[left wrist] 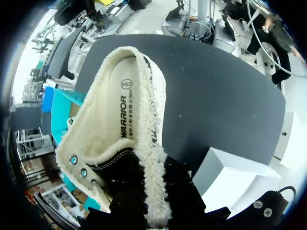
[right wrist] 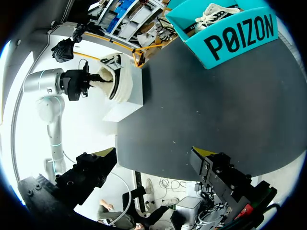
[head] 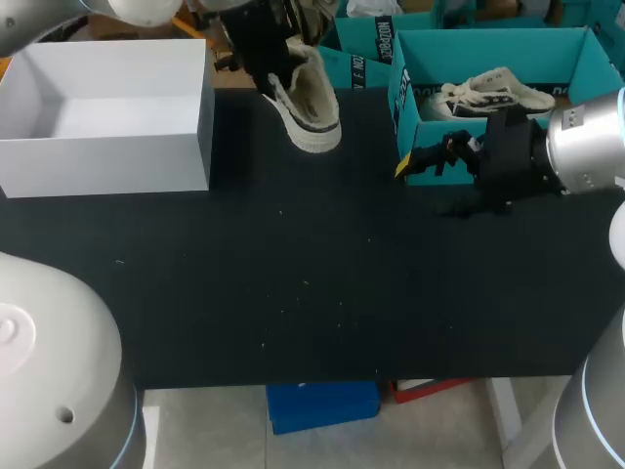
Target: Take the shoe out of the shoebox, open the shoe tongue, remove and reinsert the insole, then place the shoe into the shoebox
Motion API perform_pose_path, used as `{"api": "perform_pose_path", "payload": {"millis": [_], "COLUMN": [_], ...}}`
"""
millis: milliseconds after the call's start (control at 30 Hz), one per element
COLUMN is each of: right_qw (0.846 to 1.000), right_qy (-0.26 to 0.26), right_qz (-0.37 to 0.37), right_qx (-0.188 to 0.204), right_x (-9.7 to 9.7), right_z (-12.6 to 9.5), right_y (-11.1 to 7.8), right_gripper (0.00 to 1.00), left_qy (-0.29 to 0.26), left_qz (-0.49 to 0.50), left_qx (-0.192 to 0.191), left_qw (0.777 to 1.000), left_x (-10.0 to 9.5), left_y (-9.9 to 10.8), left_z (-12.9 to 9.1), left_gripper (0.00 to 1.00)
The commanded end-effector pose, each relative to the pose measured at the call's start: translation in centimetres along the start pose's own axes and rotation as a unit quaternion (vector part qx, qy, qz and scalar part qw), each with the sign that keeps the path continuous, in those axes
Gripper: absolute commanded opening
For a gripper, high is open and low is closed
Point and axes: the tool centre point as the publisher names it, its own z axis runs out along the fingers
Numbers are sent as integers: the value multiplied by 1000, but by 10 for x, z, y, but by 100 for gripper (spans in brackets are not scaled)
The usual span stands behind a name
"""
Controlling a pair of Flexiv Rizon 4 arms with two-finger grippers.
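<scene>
One sneaker [head: 488,95] lies in teal shoebox [head: 547,44]. Left gripper [head: 273,78] clamps fleece-lined shoe [head: 312,107], aloft; right gripper [right wrist: 153,155] gapes wide, holding nothing.

Left claw [left wrist: 184,201] tips out of sight behind the fleece collar of the shoe [left wrist: 120,124]

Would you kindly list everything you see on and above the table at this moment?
table: one, black, under everything.
white box: one, white, open, table's left.
teal box: one, teal, open, table's right.
second teal box: one, teal, behind the first.
boxed shoe: one, cream, inside the teal box.
held shoe: one, black with cream fleece lining, raised beside the white box.
left gripper: one, black, holding the held shoe.
right gripper: one, yellow-tipped, open, empty, before the teal box.
</scene>
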Motion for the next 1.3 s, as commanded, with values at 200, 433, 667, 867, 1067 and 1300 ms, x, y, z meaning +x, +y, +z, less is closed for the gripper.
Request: {"api": "perform_pose_path", "payload": {"millis": [200, 433, 667, 867, 1067, 1300], "right_qw": [1000, 1000, 1000, 1000, 1000, 1000], "right_qy": [0, 0, 0, 0, 0, 0], "right_qz": [0, 0, 0, 0, 0, 0], "right_qx": [0, 0, 0, 0, 0, 0], "right_x": [0, 0, 0, 0, 0, 0], "right_z": [1, 1, 1, 1, 1, 1], "right_y": [0, 0, 0, 0, 0, 0], "right_gripper": [100, 100, 100, 100, 100, 100], "left_qy": [-13, -52, -71, -66, -56, -52], "left_qz": [-476, -573, -634, -662, -677, -658], "left_qx": [-66, -86, -126, -144, -155, -165], "left_qw": [877, 813, 760, 733, 717, 733], "left_x": [49, 116, 182, 220, 242, 250], "left_y": [83, 113, 123, 132, 143, 153], "left_z": [-24, -53, -63, -56, -42, -29], "left_gripper": [0, 0, 0, 0, 0, 0]}}
